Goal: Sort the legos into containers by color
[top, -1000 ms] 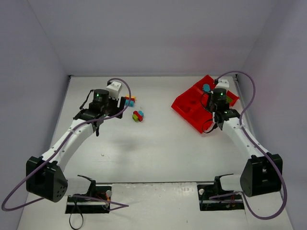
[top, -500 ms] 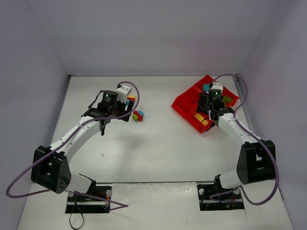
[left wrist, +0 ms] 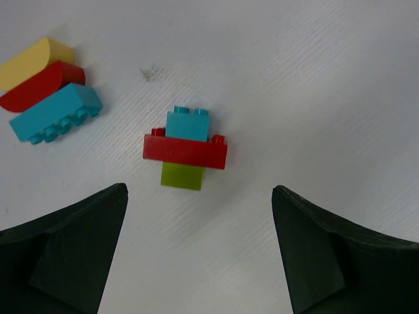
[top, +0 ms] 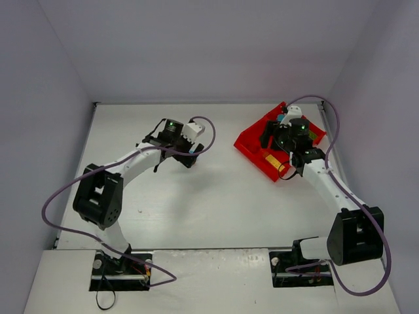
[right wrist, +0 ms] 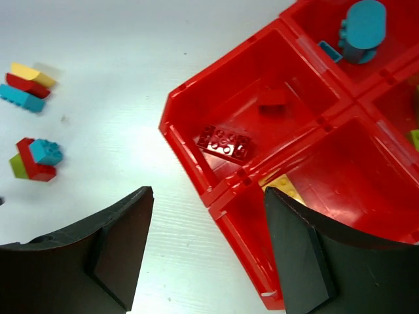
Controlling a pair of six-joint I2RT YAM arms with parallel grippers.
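Swung to the right since a second ago, the left claw now hangs over a small cluster of legos on the worktop, its fingers spread wide with nothing between them. The right claw, clamped together a second ago, has parted and holds nothing; it is poised above the near-left edge of the red tray. Under the left claw lies a red brick, with a cyan brick and a lime brick touching it on opposite sides. Near that cluster a yellow piece, a red piece and a long cyan brick lie side by side, touching. The tray sits at the far right of the worktop, turned like a diamond, well apart from the loose bricks. Its left compartment holds a dark red studded brick and a smaller red brick, apart from each other. The far compartment holds a round cyan piece. A yellow brick shows in the near compartment, and a sliver of lime in the right one.
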